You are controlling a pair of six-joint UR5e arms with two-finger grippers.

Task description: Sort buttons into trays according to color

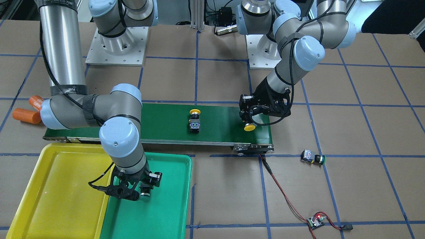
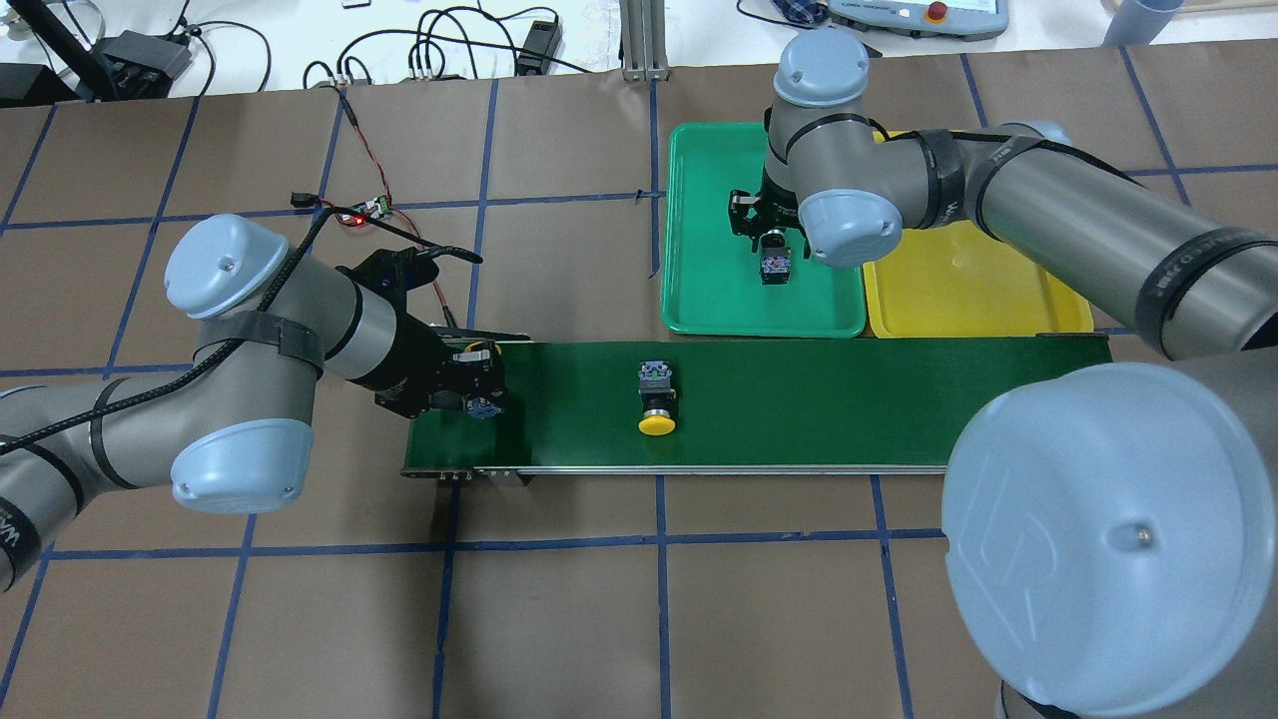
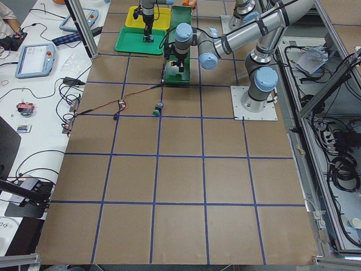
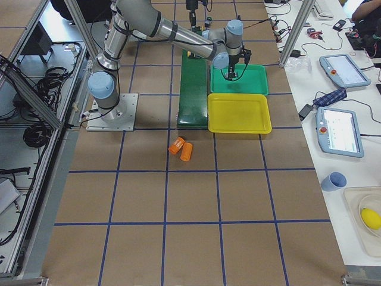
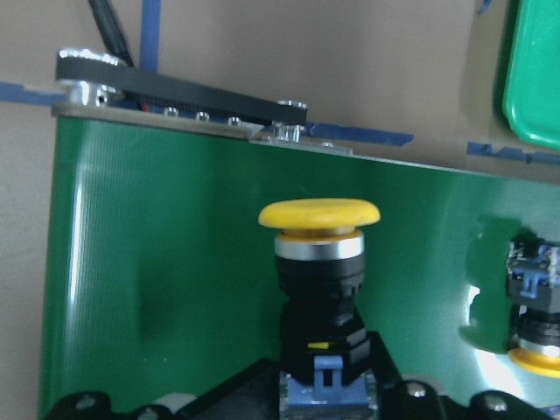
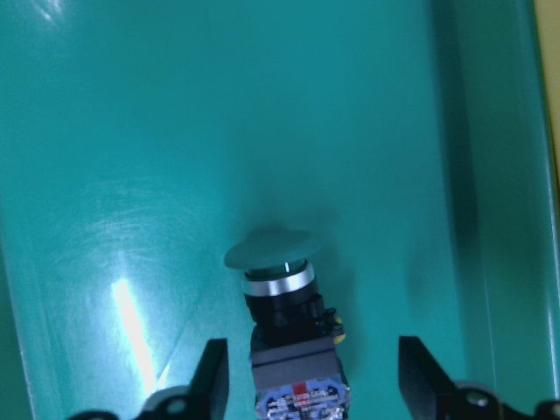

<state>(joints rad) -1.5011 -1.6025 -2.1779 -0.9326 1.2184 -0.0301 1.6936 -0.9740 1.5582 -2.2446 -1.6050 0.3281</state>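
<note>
A first button (image 6: 289,341) is lying in a tray (image 2: 699,295), between the right gripper's (image 6: 312,354) parted jaws, touching neither. A second button (image 5: 319,280) is sitting clamped in the left gripper's (image 5: 324,394) jaws, over the conveyor belt (image 2: 849,399); a third button (image 2: 656,394) is lying on the belt, off to their side.

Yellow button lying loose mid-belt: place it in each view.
Front-facing: yellow button at belt centre.
Overhead: yellow button at belt centre.
Left wrist: yellow button at right edge.
Right wrist: absent.
Exterior left: not discernible.
Exterior right: not discernible.
Shared landmark: green conveyor belt.
</note>
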